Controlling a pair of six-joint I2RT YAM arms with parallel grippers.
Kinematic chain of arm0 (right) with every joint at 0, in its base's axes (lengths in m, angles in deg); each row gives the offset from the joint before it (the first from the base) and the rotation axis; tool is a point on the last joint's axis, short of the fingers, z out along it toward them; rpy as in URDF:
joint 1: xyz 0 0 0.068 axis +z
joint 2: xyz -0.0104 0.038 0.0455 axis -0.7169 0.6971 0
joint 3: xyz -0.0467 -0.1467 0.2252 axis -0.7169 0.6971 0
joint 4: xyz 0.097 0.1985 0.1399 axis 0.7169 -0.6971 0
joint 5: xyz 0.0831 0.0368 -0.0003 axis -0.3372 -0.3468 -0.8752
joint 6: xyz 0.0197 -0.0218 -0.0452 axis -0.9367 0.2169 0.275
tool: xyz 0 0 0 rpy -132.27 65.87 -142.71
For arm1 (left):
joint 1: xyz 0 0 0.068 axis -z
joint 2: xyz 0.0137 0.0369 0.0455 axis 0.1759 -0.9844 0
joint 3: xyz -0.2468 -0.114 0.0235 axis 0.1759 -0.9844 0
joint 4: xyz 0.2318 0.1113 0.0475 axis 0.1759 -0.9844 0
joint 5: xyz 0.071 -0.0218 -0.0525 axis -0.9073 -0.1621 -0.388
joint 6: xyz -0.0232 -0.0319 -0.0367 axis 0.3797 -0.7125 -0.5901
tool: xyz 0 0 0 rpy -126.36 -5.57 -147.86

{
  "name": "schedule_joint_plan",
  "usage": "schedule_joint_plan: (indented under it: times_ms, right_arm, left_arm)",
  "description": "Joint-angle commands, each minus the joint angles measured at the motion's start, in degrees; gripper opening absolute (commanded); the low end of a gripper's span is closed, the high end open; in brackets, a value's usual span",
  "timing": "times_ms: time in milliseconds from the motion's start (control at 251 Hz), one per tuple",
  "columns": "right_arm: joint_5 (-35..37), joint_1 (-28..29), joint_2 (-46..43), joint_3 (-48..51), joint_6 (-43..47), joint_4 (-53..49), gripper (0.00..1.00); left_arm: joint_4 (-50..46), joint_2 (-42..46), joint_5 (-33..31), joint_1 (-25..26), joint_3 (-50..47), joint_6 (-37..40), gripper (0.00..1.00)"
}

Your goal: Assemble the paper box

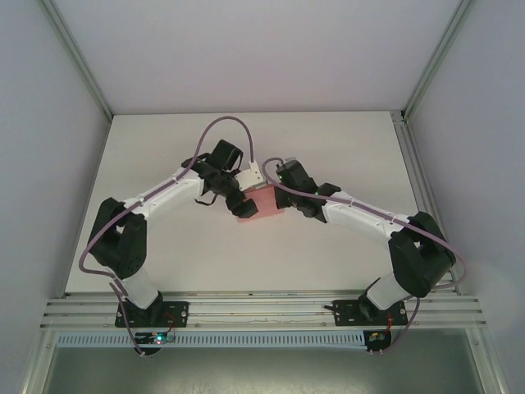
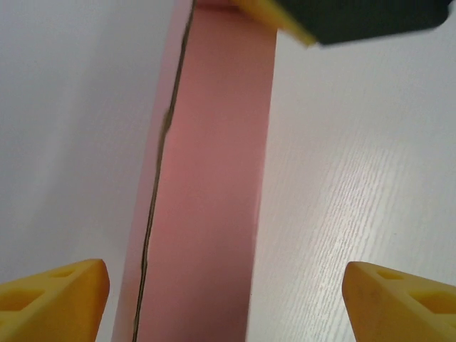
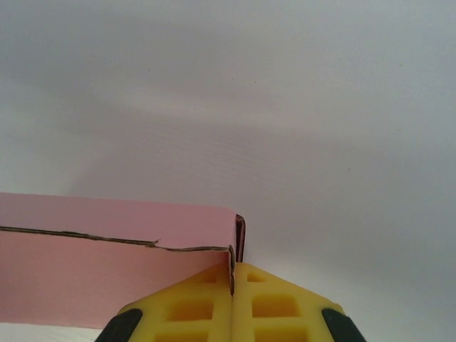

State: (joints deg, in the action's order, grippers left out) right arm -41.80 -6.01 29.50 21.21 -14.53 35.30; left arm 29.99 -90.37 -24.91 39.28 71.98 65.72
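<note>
The pink paper box [image 1: 261, 205] is in the middle of the white tabletop [image 1: 328, 139], right where the two arms meet. The left gripper [image 2: 228, 303] is wide open, with one yellow finger on each side of the box, not touching it. A long pink side of the box runs up between them, with a thin dark line along it. The right gripper [image 3: 233, 274] is squeezed tight on a corner of the box. Its two yellow fingers press together with the thin card between them.
</note>
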Motion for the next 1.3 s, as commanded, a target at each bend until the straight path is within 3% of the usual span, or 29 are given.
schedule_joint_plan:
  times_ms: [0, 64, 259, 535, 738, 914, 966, 1297]
  right_arm:
    - [3.80, 1.47, 0.53, 0.18, 0.11, -2.71, 0.00]
    - [4.03, 1.52, 0.93, -0.18, 0.25, -3.20, 0.00]
    - [4.32, 1.67, 1.56, -0.49, 0.03, -3.71, 0.00]
    - [3.75, 1.75, 2.97, -2.50, 0.86, -5.50, 0.00]
    - [4.29, 1.96, 3.19, -3.12, 0.70, -6.49, 0.00]
    - [7.04, 2.98, 3.49, -3.56, 0.43, -7.53, 0.00]
    - [7.83, 3.34, 3.62, -3.65, 0.36, -7.72, 0.00]
    - [8.59, 3.59, 4.73, -4.44, 0.07, -8.87, 0.00]
  left_arm:
    - [-0.53, 3.49, -1.05, 0.06, -0.60, -3.55, 0.86]
    - [-0.57, 4.37, -4.51, 0.03, -0.85, -5.77, 0.85]
    - [-4.40, 5.10, -11.92, -0.03, -1.76, -12.17, 0.64]
    - [-3.30, 6.30, -12.10, -0.05, -4.28, -14.13, 0.39]
    - [-4.91, 4.96, -13.81, -0.03, -2.36, -17.64, 0.09]
    - [-6.90, 3.77, -14.15, -0.05, -0.31, -23.26, 0.16]
    - [-7.98, 3.11, -14.74, -0.05, 0.40, -24.61, 0.26]
    - [-12.09, 3.09, -14.27, 0.05, 1.33, -29.44, 0.26]
